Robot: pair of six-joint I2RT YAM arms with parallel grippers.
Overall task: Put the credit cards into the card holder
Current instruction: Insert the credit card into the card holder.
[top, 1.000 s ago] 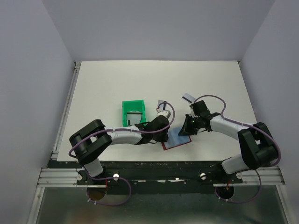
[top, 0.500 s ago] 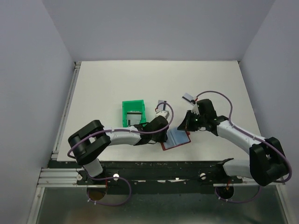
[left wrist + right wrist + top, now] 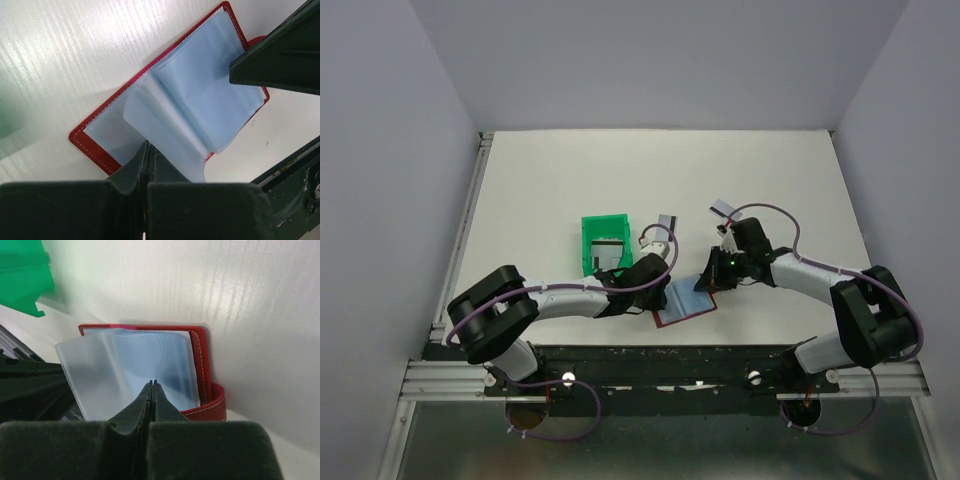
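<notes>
The card holder (image 3: 680,306) lies open on the table between my two arms, red cover down and light blue sleeves (image 3: 200,100) fanned up. My left gripper (image 3: 658,292) is shut, and its tip (image 3: 146,145) rests on the holder's left inner page under a raised sleeve. My right gripper (image 3: 706,281) is shut too, its tip (image 3: 151,383) against the sleeves near the red edge (image 3: 202,365). One grey credit card (image 3: 666,221) lies beyond the left gripper, another (image 3: 723,209) beyond the right gripper, and more (image 3: 609,250) lie in the green tray.
The green plastic tray (image 3: 590,232) stands just left of the left gripper, and its corner (image 3: 22,280) shows in the right wrist view. The table's near edge with the arm bases runs close below the holder. White walls enclose the table.
The card holder has slid a little left and toward the near edge. Both grippers followed it, and the right arm swung out and came back in.
</notes>
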